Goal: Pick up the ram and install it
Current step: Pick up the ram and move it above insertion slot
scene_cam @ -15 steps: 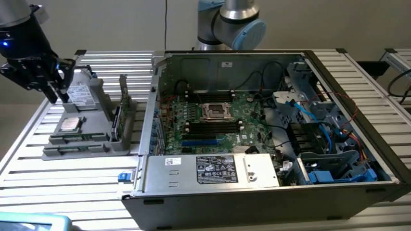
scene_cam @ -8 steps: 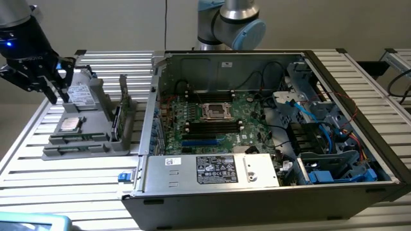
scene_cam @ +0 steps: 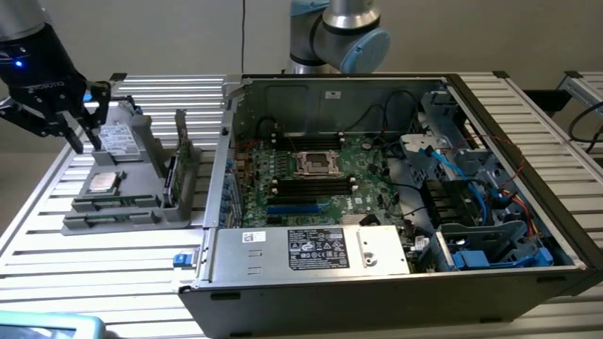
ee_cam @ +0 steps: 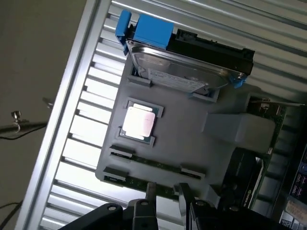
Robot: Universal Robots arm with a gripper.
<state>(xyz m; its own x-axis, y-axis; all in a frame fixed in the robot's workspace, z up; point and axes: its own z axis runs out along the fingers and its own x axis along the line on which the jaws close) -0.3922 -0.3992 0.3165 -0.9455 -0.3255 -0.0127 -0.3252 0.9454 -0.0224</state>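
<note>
Two ram sticks stand on edge in the front slots of a grey holder tray (scene_cam: 141, 215): one ram stick (scene_cam: 111, 204) (ee_cam: 156, 163) and a second (scene_cam: 106, 221) (ee_cam: 139, 181) beside it. They are thin, dark green and long. My gripper (scene_cam: 83, 140) (ee_cam: 168, 195) hangs open above the tray's front end, near the ram sticks, with nothing between its fingers. In the wrist view one fingertip (ee_cam: 151, 190) reaches toward the nearer ram stick. The open computer case (scene_cam: 396, 282) holds the motherboard (scene_cam: 320, 176) with black memory slots (scene_cam: 311, 186).
On the tray also sit a square silver chip (scene_cam: 102, 183) (ee_cam: 139, 120), the boxy drive (ee_cam: 184, 69) with blue clips, and an upright graphics card (scene_cam: 174, 176) (ee_cam: 244, 179). Cables and a drive cage (scene_cam: 471, 212) crowd the case at the exterior view's right. The slatted table (scene_cam: 85, 268) surrounds everything.
</note>
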